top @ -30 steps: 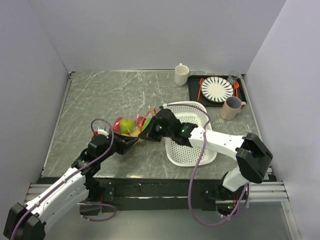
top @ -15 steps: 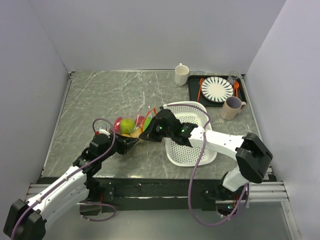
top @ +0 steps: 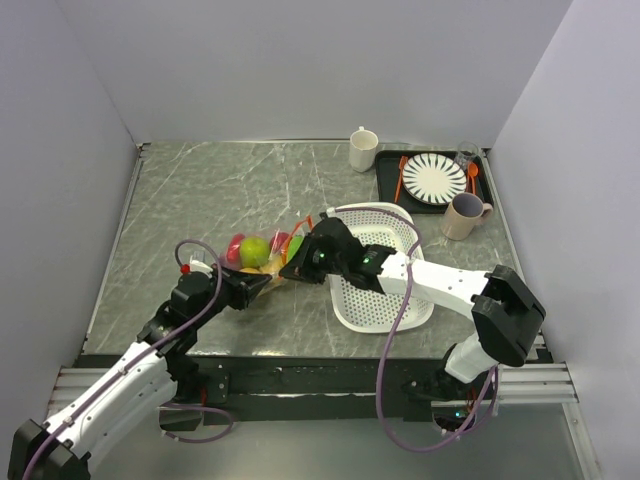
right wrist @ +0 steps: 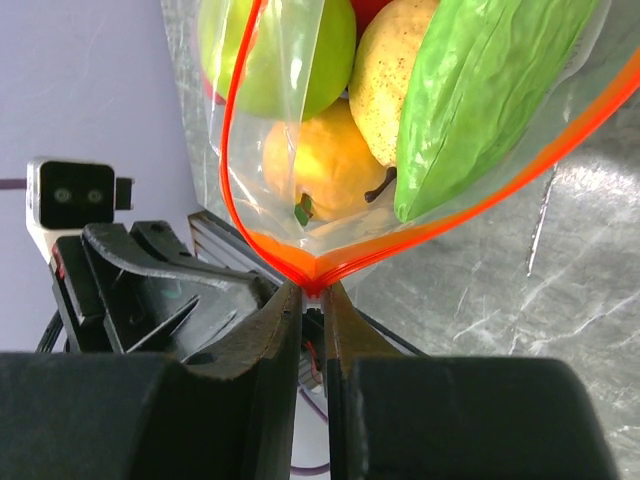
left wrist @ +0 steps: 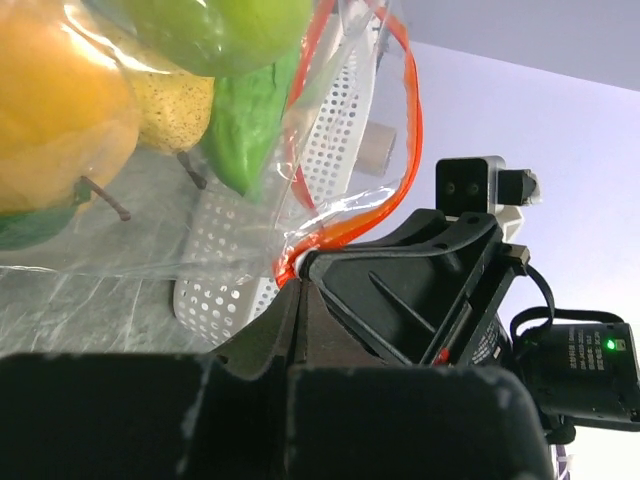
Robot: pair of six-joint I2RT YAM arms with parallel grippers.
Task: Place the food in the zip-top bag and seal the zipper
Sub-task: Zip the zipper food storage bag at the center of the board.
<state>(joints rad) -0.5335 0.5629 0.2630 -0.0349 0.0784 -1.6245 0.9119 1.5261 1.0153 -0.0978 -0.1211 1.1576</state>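
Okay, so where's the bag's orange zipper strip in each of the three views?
Top external: zipper mid-table, left of the white basket.
Left wrist: zipper loops down right of centre to the picture's middle.
Right wrist: zipper forms a V meeting at centre.
Shared landmark: the green apple beside it.

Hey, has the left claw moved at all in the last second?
Yes, slightly: the left claw has drawn back left, away from the white basket.

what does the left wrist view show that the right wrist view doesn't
Left wrist only: the white perforated basket and the right arm's wrist camera. Right wrist only: the left arm's wrist camera. Both: the zip-top bag holding an orange fruit and a yellow pear, its orange-red zipper clamped in the right claw's jaws.
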